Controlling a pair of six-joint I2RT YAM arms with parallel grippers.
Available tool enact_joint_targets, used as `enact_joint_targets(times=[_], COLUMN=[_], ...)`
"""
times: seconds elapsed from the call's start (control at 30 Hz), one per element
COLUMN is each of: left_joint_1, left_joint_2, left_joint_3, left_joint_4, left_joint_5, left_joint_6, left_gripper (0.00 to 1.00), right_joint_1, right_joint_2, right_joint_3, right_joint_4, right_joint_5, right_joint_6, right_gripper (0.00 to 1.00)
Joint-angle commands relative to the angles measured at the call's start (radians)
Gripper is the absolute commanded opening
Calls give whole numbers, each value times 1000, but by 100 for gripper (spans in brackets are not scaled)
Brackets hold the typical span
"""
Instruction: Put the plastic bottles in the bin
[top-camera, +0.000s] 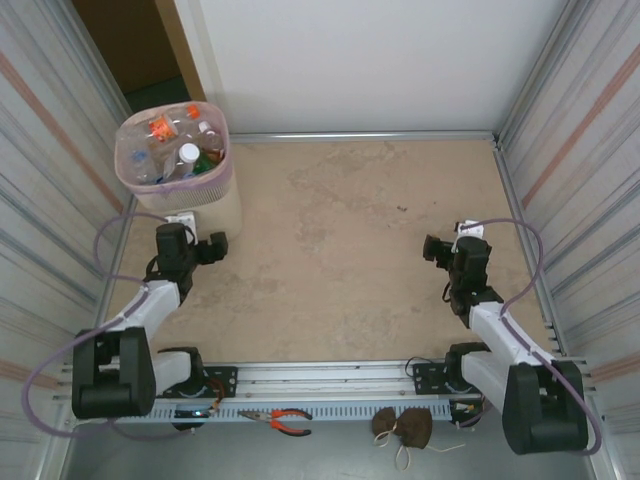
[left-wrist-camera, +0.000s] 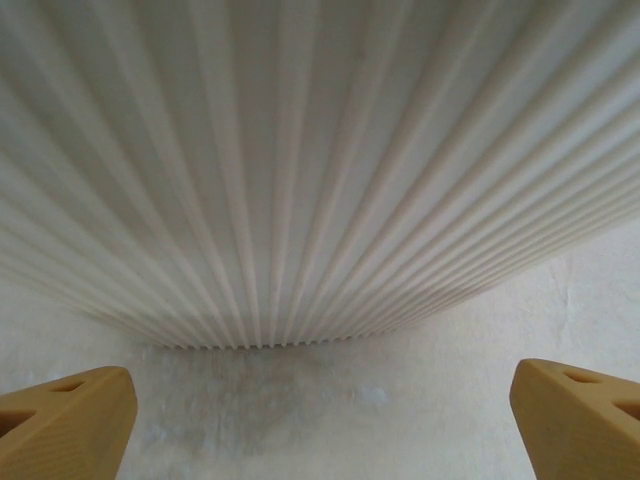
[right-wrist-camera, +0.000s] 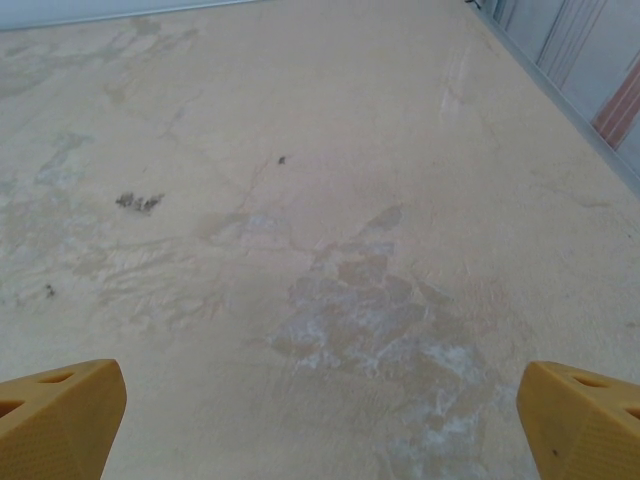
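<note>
Plastic bottles piled in the pink bin at upper left of the overhead frame, we see the left gripper spread wide just before its ribbed wall, right gripper spread over bare table

Ribbed bin stands just before left hand

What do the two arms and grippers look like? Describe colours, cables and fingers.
The left arm and right arm both have white links between bulky black joint housings. A pale purple cable loops off each. The left gripper and right gripper carry blocky yellow-orange fingers with recessed holes.
</note>
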Motion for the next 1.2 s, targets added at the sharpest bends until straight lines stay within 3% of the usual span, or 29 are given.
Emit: enact_joint_targets(times=[0.0,0.13,0.23,0.43,0.6,0.73,1.17], left_joint_1=[3,13,4,-16,-8,-7,-20], left_joint_2=[64,144,227,337,326,331,325], left_joint_3=[-14,-12,-72,-88,-44,-36,-44], left_joint_4=[277,366,572,702,593,579,591], left_joint_5=[10,58,144,158,229,231,202], left_joint_6=[109,130,149,179,203,200,202], left_gripper=[99,99,99,99,99,99,99], right_joint_1=[-14,-29,-34,-103,-110,-113,-113], right_joint_2=[100,250,331,480,556,564,565], right_joint_3=[-4,-2,31,41,80,119,118], right_joint_4=[223,382,428,564,560,492,497], right_joint_5=[-19,-50,-83,-217,-263,-270,-269], right_joint_6=[-14,-28,-61,-53,-67,-67,-67], right_gripper=[99,99,99,99,99,99,99])
